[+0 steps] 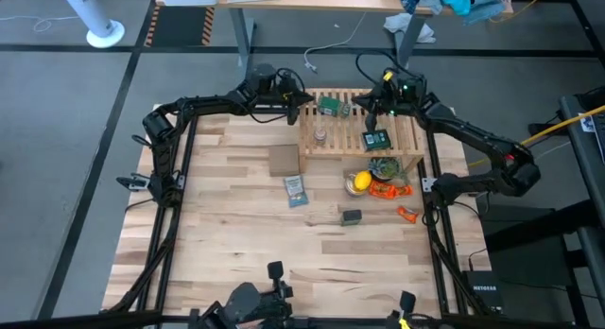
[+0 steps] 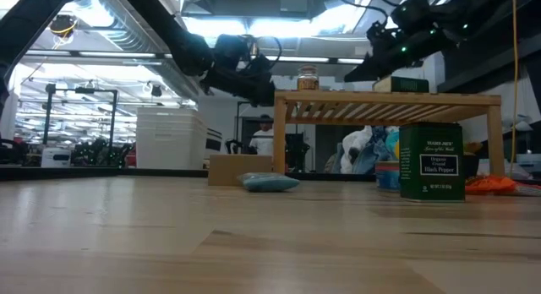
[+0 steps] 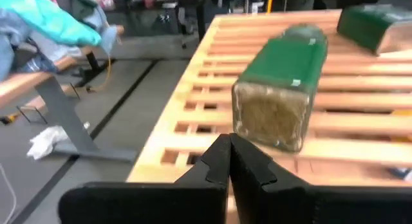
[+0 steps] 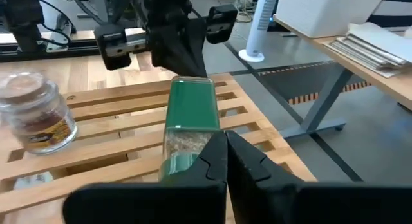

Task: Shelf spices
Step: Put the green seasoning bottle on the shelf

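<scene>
Up at twelve o'clock on the desk (image 1: 217,244), the shelf (image 1: 408,140) of pale wooden slats carries three spices. A green bottle (image 1: 330,106) lies on its side near the shelf's eleven-o'clock corner, a small clear glass jar (image 1: 320,135) stands upright toward the nine-o'clock edge, and a green-labelled tin (image 1: 376,140) lies flat near the six-o'clock edge. The fourth container, a dark tin (image 1: 352,216), sits on the desk at six o'clock from the shelf, well apart from it; the low view shows it upright with a Black Pepper label.

Both tools are pinched fully closed and hold nothing. The left tool (image 1: 308,99) hovers at the shelf's eleven-o'clock corner, just beside the green bottle's base. The right tool (image 1: 356,106) hangs over the shelf at three o'clock from the bottle, close to its other end.

A yellow lemon (image 1: 360,183) lies on the desk just below the shelf's six-o'clock edge, with a brown cardboard box (image 1: 283,161) and a blue-and-white packet (image 1: 295,189) near the shelf's seven-o'clock corner.
</scene>
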